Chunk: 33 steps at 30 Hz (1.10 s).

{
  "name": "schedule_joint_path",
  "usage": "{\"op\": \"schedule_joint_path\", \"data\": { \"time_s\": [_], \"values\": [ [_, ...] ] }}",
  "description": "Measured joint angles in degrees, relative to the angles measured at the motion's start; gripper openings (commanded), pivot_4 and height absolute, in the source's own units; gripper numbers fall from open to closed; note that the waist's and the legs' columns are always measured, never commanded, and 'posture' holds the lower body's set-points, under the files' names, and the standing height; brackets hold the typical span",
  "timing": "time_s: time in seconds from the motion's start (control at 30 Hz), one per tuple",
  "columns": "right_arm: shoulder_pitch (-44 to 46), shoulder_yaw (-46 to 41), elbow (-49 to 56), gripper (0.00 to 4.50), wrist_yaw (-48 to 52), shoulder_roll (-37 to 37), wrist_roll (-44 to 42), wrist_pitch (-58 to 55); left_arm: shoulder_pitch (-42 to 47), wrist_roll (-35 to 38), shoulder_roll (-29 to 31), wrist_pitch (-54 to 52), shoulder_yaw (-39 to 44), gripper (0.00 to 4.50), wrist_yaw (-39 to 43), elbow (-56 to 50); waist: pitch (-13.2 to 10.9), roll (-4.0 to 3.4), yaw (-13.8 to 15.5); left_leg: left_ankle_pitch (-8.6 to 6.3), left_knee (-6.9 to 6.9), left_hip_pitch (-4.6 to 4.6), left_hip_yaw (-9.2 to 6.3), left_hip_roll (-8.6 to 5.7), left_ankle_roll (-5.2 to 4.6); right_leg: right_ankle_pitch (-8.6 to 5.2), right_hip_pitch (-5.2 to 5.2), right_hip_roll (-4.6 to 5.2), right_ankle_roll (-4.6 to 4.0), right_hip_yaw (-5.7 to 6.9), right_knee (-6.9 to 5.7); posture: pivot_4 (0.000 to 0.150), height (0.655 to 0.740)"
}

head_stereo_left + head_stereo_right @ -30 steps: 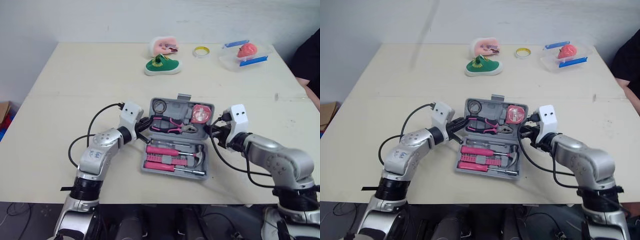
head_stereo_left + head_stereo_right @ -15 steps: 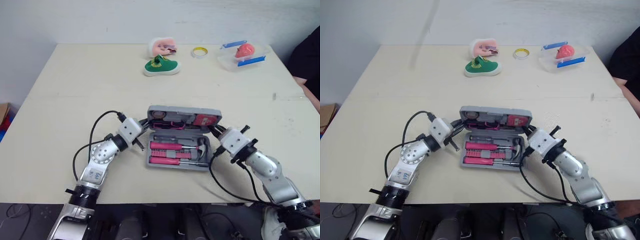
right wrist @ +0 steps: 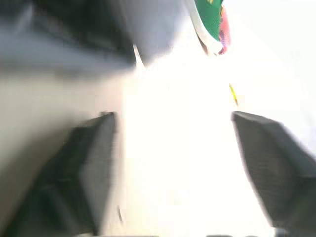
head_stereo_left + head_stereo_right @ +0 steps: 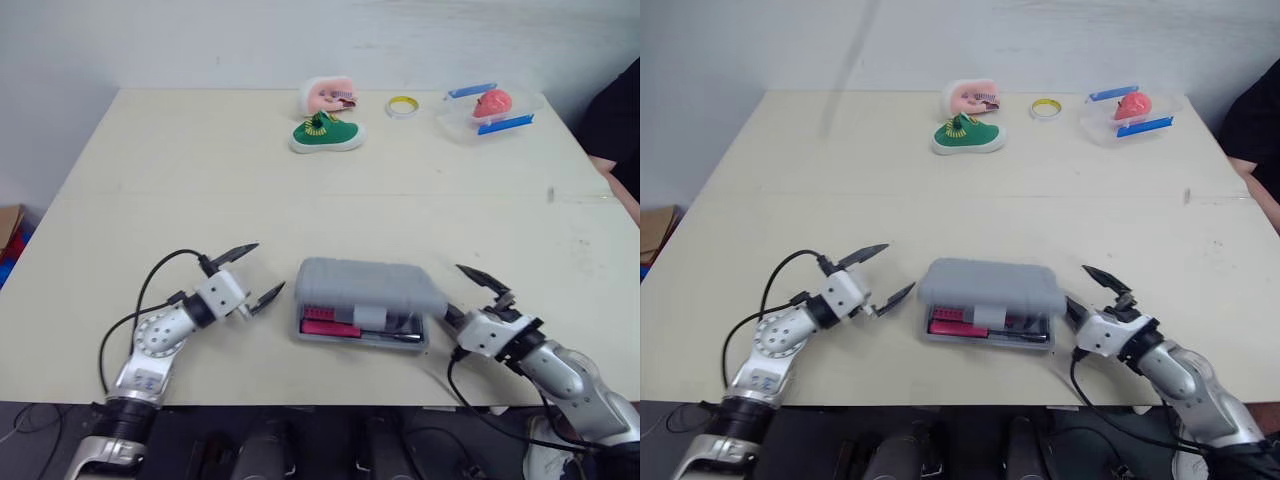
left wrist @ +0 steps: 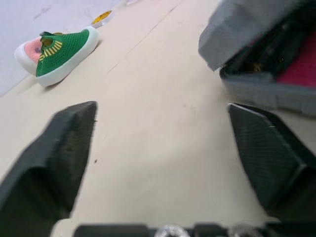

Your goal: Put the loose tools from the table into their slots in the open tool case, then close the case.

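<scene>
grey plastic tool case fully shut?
No, the grey plastic tool case lid sits ajar, with pink-handled tools visible in the front gap.

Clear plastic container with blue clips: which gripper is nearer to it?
Right. The right gripper sits nearly straight in front of the clear plastic container; the left gripper, far leftward.

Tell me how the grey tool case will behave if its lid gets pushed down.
The tool case looks like rigid moulded plastic, so it should not flex. It sits ajar over the pink tools, so it probably swings shut. Filled with tools, it likely resists sliding.
</scene>
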<state>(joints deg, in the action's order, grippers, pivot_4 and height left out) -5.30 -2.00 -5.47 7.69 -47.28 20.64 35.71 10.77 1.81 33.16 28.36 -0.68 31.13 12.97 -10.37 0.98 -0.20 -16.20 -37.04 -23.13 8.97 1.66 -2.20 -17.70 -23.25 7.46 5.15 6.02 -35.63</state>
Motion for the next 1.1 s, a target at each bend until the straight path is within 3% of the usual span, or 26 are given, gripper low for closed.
{"op": "schedule_joint_path", "data": {
  "time_s": [0.17,0.27,0.47,0.6,0.63,0.77,0.8,1.1],
  "values": [
    [-7.95,-5.27,-1.75,4.49,-0.85,-3.64,0.73,4.48,-2.38,3.10,4.44,-1.28,4.48,4.50,2.74,3.21,0.00,0.00,-0.08,-0.17,-0.01,0.10,0.00,0.04,0.28,-0.03,0.08,-0.03,-0.05,-0.01,-0.01,0.150,0.7400],
    [-13.09,-8.17,-2.14,4.49,1.09,-5.10,-3.05,6.08,-2.32,6.94,6.05,-5.41,6.20,4.50,6.26,3.79,0.00,0.01,0.24,-0.18,-0.03,0.13,-0.17,0.04,0.31,-0.03,0.25,-0.01,-0.05,0.13,0.05,0.150,0.7400],
    [-18.45,-9.50,5.56,4.49,14.52,-3.94,-24.95,-2.65,2.80,12.85,5.67,-14.10,7.29,4.50,12.39,3.06,-0.03,-0.02,0.02,-0.17,-0.04,0.32,-0.43,0.03,0.25,-0.03,0.59,0.02,-0.05,0.26,0.11,0.150,0.7400],
    [-20.54,-7.06,16.48,2.69,24.20,-3.79,-38.41,-14.02,8.00,13.34,2.91,-18.85,4.58,2.74,14.37,1.27,-0.04,-0.05,0.14,-0.03,-0.05,0.35,-0.49,0.04,-0.01,-0.05,0.67,-0.01,-0.09,0.34,0.09,0.150,0.7400],
    [-21.09,-6.55,18.91,2.04,25.99,-3.77,-40.60,-17.07,9.69,13.14,2.31,-20.16,3.42,2.19,14.94,1.16,-0.04,-0.05,0.21,-0.03,-0.07,0.35,-0.48,0.03,-0.03,-0.05,0.67,-0.01,-0.08,0.34,0.07,0.150,0.7400],
    [-22.73,-4.88,24.64,0.00,31.59,-3.88,-43.76,-24.34,15.85,11.67,-0.36,-23.41,0.16,0.22,15.98,1.50,-0.04,-0.04,0.83,-0.07,-0.16,0.33,-0.49,-0.01,-0.11,-0.04,0.70,0.00,-0.07,0.38,0.08,0.150,0.7400],
    [-22.77,-4.71,26.10,0.00,33.35,-3.89,-44.49,-26.29,18.01,11.09,-1.37,-23.78,-0.73,0.04,16.35,2.45,-0.04,-0.04,1.09,-0.08,-0.18,0.33,-0.48,-0.02,-0.13,-0.04,0.71,0.00,-0.07,0.37,0.07,0.150,0.7400],
    [-17.05,1.56,29.48,0.00,37.77,-1.42,-43.34,-36.36,34.99,2.41,-12.32,-20.81,-9.02,0.04,17.47,22.53,-0.05,0.01,1.81,-0.12,-0.49,0.05,-0.52,-0.04,-0.25,0.00,0.62,-0.02,0.00,0.51,0.07,0.150,0.7400]
  ]
}}
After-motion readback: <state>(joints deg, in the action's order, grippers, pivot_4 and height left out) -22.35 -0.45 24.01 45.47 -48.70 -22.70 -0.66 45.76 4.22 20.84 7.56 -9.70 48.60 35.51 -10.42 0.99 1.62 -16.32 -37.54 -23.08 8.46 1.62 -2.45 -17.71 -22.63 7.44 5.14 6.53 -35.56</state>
